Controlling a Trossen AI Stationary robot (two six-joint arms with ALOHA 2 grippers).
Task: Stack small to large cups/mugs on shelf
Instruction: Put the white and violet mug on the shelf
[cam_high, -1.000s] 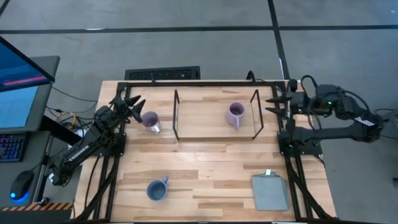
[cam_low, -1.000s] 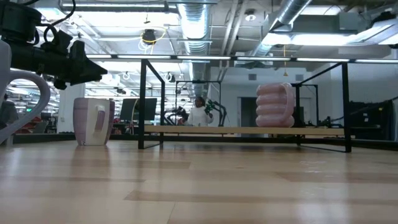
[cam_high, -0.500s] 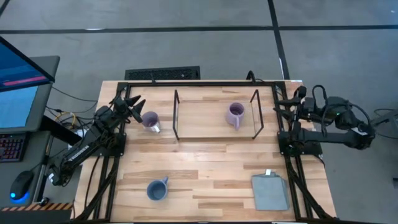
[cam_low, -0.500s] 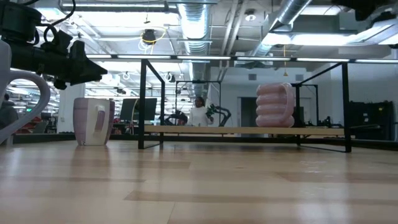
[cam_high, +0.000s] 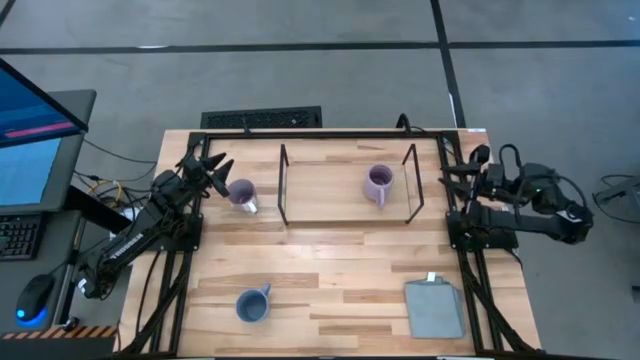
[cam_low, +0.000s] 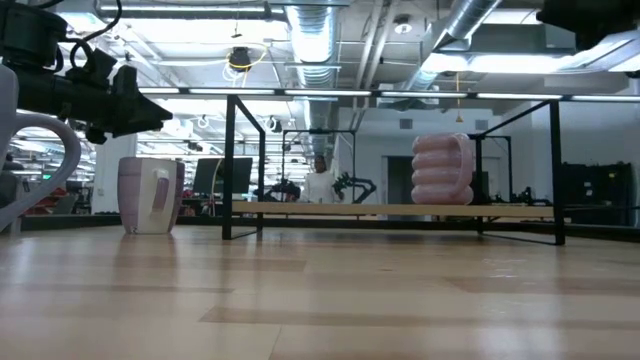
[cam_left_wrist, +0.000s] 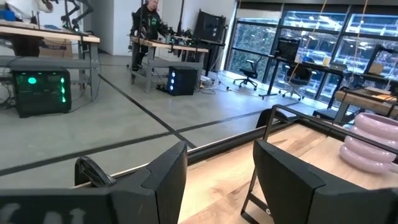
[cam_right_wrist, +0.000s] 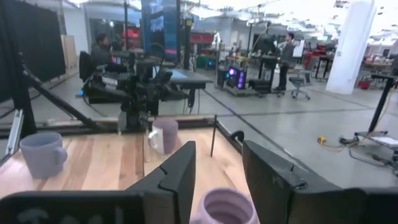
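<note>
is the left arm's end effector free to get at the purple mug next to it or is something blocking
Probably yes. The left end effector is open and hangs just beside the smooth purple mug, which stands on the table outside the shelf's left wire frame. Nothing lies between them; the frame is on the mug's far side.

Left hand open, poised at far-left table edge; right hand open, folded at right edge

Grey concrete floor crossed by dark lines surrounds the wooden desk, with silver ceiling ducts, tall windows, a white column and distant workbenches.
</note>
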